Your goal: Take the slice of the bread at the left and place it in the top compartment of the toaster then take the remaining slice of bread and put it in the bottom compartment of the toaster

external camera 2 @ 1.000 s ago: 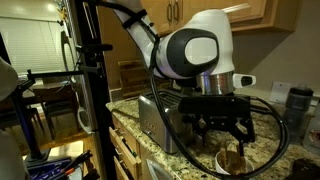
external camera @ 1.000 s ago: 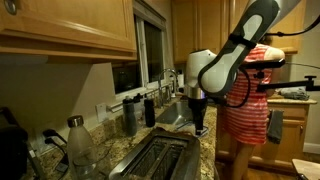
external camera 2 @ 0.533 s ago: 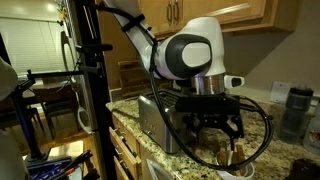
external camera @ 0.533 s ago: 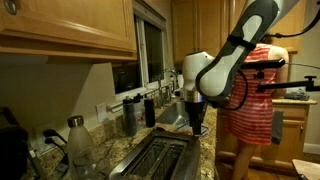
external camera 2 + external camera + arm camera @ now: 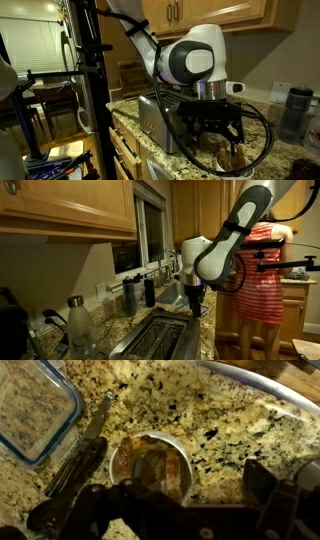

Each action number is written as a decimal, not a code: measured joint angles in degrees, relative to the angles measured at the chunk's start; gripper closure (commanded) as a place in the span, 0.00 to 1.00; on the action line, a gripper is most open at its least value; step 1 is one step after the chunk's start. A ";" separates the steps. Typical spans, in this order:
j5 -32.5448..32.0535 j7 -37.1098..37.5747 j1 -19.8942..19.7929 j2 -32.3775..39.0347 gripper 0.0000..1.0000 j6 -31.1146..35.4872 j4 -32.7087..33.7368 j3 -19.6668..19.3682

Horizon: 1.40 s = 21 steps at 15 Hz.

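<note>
The toaster (image 5: 158, 336), a low brushed-steel one with two long dark slots, is seen standing on the speckled granite counter (image 5: 215, 420). In an exterior view it lies at the near end of the counter. In an exterior view (image 5: 152, 120) it stands close to the counter's front edge, just behind the gripper (image 5: 225, 142). No bread is seen in its slots.

The bread (image 5: 155, 468) is found in a small round white dish (image 5: 122, 452) set on the counter beyond the toaster; how many slices lie in it cannot be told. The gripper (image 5: 165, 502) is held above this dish with its jaws spread wide, one finger over it and the other off to one side, and nothing is gripped.

In the wrist view, a dark-handled utensil (image 5: 78, 460) lies just beside the dish, and a clear rectangular container (image 5: 35, 405) rests towards the counter's corner. The counter's front edge is seen at the far edge.

Along the back edge of the counter, dark bottles (image 5: 130, 296) are lined up below a window (image 5: 152, 230). Wooden cabinets (image 5: 65, 205) are mounted above the counter. A person (image 5: 262, 280) in a red striped garment is seen behind the arm. A black stand (image 5: 90, 80) rises in front of the counter.
</note>
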 measured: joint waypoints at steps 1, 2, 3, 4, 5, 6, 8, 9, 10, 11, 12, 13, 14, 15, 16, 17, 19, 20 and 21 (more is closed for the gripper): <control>0.00 0.00 -0.01 0.30 0.00 0.00 0.25 0.00; 0.00 0.00 -0.01 0.58 0.00 0.00 0.48 0.00; 0.00 0.00 -0.02 0.80 0.00 0.00 0.68 0.00; 0.00 0.00 -0.03 0.97 0.00 0.00 0.84 0.00; 0.00 0.00 -0.05 1.13 0.14 0.00 0.98 0.00; 0.00 0.00 -0.07 1.37 0.23 0.00 1.16 0.00; 0.00 0.00 -0.10 1.99 0.41 0.00 1.64 -0.02; 0.00 0.00 -0.11 2.30 0.47 0.00 1.88 -0.02; 0.01 0.00 -0.14 2.53 0.54 0.00 2.07 -0.02; 0.01 0.00 -0.17 2.76 0.61 0.00 2.29 -0.02; 0.01 0.00 -0.21 3.00 0.66 0.00 2.50 -0.02; 0.01 0.00 -0.26 3.29 0.74 0.00 2.71 -0.02; 0.01 0.00 -0.30 3.56 0.80 0.00 2.91 -0.02; 0.01 0.00 -0.32 3.76 0.87 0.00 3.08 -0.02; 0.01 0.00 -0.32 3.85 0.90 0.00 3.18 -0.02; 0.01 0.00 -0.32 3.91 0.93 0.00 3.25 -0.02; 0.01 0.00 -0.33 3.95 0.93 0.00 3.37 -0.02; 0.01 0.00 -0.35 3.96 0.90 0.00 3.44 -0.02; 0.01 0.00 -0.35 3.97 0.90 0.00 3.47 -0.02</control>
